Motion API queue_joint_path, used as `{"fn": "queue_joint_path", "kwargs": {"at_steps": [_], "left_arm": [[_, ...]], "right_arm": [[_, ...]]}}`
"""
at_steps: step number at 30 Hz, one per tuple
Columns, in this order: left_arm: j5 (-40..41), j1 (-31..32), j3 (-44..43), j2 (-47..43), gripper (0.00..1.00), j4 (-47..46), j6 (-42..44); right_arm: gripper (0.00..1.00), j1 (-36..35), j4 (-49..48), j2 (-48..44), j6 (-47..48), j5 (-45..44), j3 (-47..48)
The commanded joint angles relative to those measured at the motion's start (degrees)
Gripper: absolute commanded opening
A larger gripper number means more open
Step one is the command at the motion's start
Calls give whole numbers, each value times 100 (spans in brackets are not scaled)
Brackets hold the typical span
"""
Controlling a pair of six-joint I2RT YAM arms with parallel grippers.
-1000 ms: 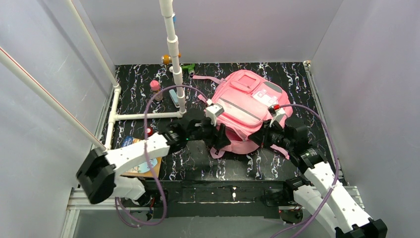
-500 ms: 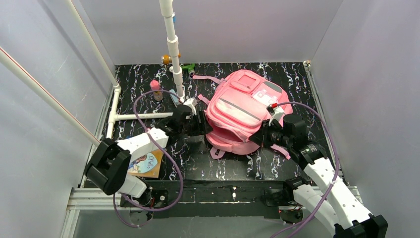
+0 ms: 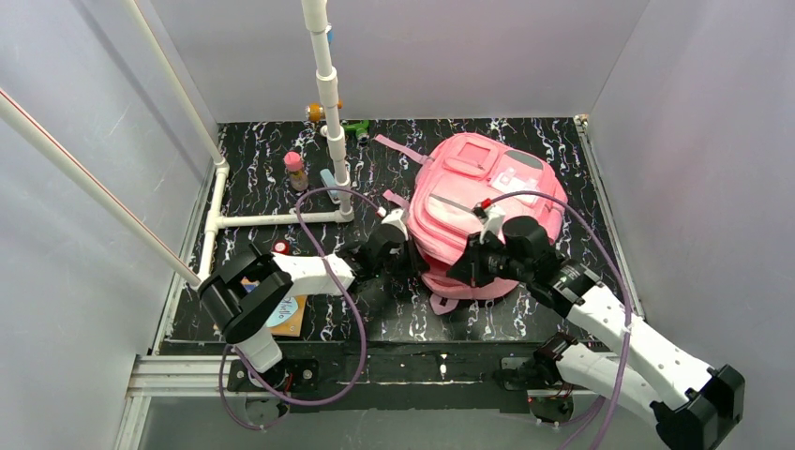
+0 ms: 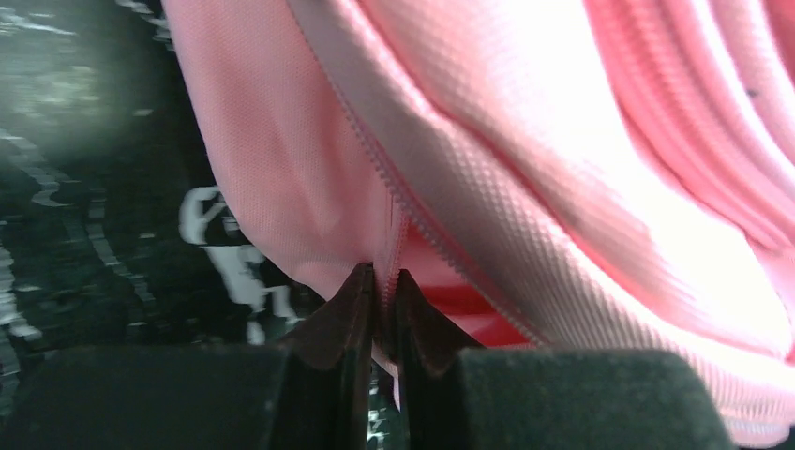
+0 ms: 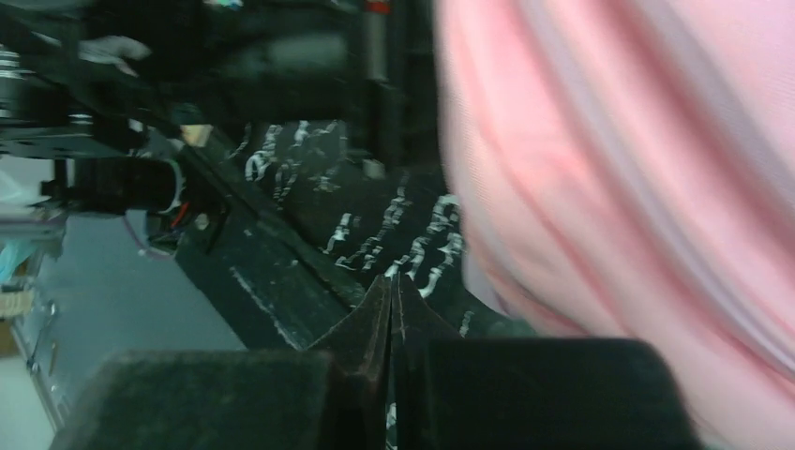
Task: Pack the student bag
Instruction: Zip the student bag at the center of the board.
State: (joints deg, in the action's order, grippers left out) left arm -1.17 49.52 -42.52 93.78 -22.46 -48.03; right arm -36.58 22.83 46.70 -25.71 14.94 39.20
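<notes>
Left wrist view: my left gripper (image 4: 382, 277) pinches the zip seam of the student bag (image 4: 562, 141), which lies right of the white pipe (image 3: 328, 103), my right gripper (image 5: 391, 281) is pressed together empty, and next, I judge, comes parting the opening.

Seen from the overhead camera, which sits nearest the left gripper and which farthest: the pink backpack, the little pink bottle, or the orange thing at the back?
1. Backpack: the left gripper pinches its left edge.
2. Pink bottle: off to the left, about mid-table.
3. Orange thing: at the table's far edge, partly behind the white pipe.
</notes>
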Motion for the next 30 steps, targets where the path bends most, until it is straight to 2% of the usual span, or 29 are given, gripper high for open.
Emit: {"fn": "queue_joint_path", "kwargs": {"at_steps": [1,3,5,8,9,11,12,14,17,18,19,20,21,23,25,27,28,30], "left_arm": [[-55,371,-220,-24,2,-965,-159],[-30,432,-223,-54,1,-1083,-149],[-36,441,-120,-180,3,-1111,-135],[-32,422,279,-575,7,-1107,212],[-92,412,399,-724,11,-1110,406],[-319,414,600,-1000,28,-1105,976],[-419,422,688,-1132,36,-1103,1239],[-560,425,916,-1495,47,-1122,1626],[-891,573,1051,-1898,54,-1146,2418],[-898,799,1053,-2093,57,-1155,2932],[-785,1240,871,-2054,68,-1151,3350],[-659,1605,550,-1755,76,-1143,3480],[-303,1894,212,-1400,76,-1095,3413],[-99,2184,-195,-989,74,-1077,3407],[-17,2246,-293,-895,72,-1017,3478],[329,2264,-284,-950,67,-835,3497],[507,2264,-268,-962,66,-771,3582],[984,2264,-233,-1023,62,-644,3646]], "right_arm": [[1,-716,-1034,228,-834,-501,239],[1,-948,-1434,508,-1033,-728,192],[1,-1017,-1270,626,-1015,-1131,291],[1,-1021,1,440,-913,-2736,687],[1,-1017,624,417,-938,-3310,1020],[1,-1017,1775,421,-1138,-4281,1459],[6,-1014,2196,407,-1287,-4559,1604],[35,-1009,2676,356,-1521,-4794,1754],[55,-1005,3473,321,-2360,-5253,1731],[75,-930,3507,237,-2520,-5409,1455],[83,-593,3323,111,-2555,-5328,1212],[85,129,2749,-25,-2168,-4574,865],[86,1043,2227,-35,-1678,-3400,458],[83,2644,1716,-82,-1098,-1601,-30],[80,3243,939,117,-1019,-428,-508],[65,3289,206,309,-1238,128,-767],[65,3289,-51,194,-1397,342,-872],[71,3289,166,-179,-1350,241,-798]]}}
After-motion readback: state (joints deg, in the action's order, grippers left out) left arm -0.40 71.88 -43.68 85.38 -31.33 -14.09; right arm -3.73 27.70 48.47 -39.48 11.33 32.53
